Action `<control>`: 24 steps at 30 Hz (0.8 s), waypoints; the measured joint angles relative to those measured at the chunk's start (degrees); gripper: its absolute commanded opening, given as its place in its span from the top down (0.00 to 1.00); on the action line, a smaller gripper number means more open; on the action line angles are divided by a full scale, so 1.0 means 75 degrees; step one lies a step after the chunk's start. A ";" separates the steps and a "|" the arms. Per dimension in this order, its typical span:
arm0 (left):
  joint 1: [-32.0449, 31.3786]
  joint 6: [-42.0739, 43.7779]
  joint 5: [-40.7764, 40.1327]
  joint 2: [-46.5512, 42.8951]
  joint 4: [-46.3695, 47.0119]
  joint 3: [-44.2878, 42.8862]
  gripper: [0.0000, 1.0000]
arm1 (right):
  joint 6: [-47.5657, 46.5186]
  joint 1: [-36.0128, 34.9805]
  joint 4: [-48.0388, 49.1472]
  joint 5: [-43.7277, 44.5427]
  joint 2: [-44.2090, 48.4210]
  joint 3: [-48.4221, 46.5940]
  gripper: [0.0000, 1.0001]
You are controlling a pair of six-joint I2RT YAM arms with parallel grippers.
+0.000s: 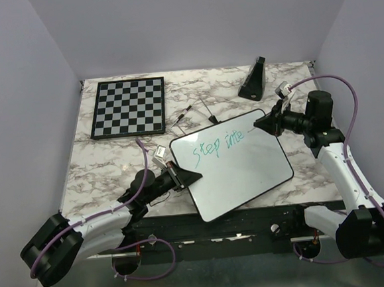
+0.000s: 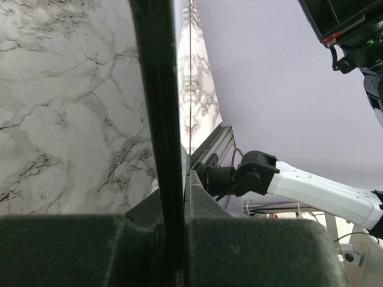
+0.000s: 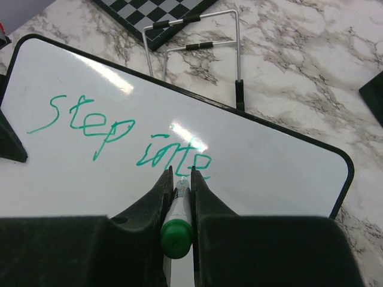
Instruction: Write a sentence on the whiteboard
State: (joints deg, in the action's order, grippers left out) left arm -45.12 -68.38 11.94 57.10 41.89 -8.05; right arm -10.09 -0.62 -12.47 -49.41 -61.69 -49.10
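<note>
- The whiteboard (image 1: pixel 238 176) lies in the middle of the marble desk (image 1: pixel 101 167). It is turned askew, and its near corner reaches the desk's near edge.
- The sentence (image 1: pixel 215 146) reads "Step into": 2 teal words in 1 line across the board's far half. The rest of the white face is bare.
- In the right wrist view the words (image 3: pixel 114 134) slope slightly and end just in front of the marker (image 3: pixel 178 230).
- The marker has a green rear end and a pale barrel. Its tip points down at the board just beside the last "o"; I cannot tell whether it touches.
- The right jaws are narrow and pinch the marker between both fingers, above the board's far right corner.
- The left jaws are narrow and clamped on the board's left edge. In the left wrist view the black rim (image 2: pixel 157 89) runs edge-on between the 2 fingers.
- A wire stand (image 3: pixel 191 45) with black grips lies on the desk just beside the board's far edge.
- A chessboard (image 1: pixel 128 107) lies flat at the far left of the desk, apart from the whiteboard.
- A black wedge (image 1: pixel 253 79) stands at the far right, near the back wall.
</note>
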 measured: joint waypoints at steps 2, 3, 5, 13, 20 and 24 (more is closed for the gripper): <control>0.0000 0.0000 -0.0006 -0.0026 0.0003 0.0020 1.00 | 0.0000 0.0055 0.0003 -0.0012 0.0000 0.0000 0.99; 0.0000 0.0003 -0.0009 -0.0044 0.0000 0.0023 1.00 | -0.0003 0.0105 0.0003 -0.0015 0.0000 0.0000 0.99; 0.0000 0.0006 -0.0009 -0.0058 0.0000 0.0035 1.00 | -0.0003 0.0172 0.0012 -0.0012 0.0000 0.0000 0.99; 0.0000 0.0006 -0.0017 -0.0079 0.0003 0.0050 1.00 | -0.0006 0.0219 0.0055 -0.0044 -0.0003 0.0003 0.99; 0.0000 0.0035 -0.0015 -0.0085 0.0003 0.0050 1.00 | -0.0026 0.0274 0.0055 -0.0082 -0.0029 0.0006 0.99; 0.0000 0.0055 -0.0015 -0.0085 0.0020 0.0050 1.00 | -0.0061 0.0297 0.0058 -0.0105 -0.0052 0.0020 0.99</control>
State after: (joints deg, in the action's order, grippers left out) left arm -45.12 -67.96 11.84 56.47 42.04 -7.68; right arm -10.55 1.61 -12.03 -50.19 -62.08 -48.95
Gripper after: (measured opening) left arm 0.102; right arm 0.192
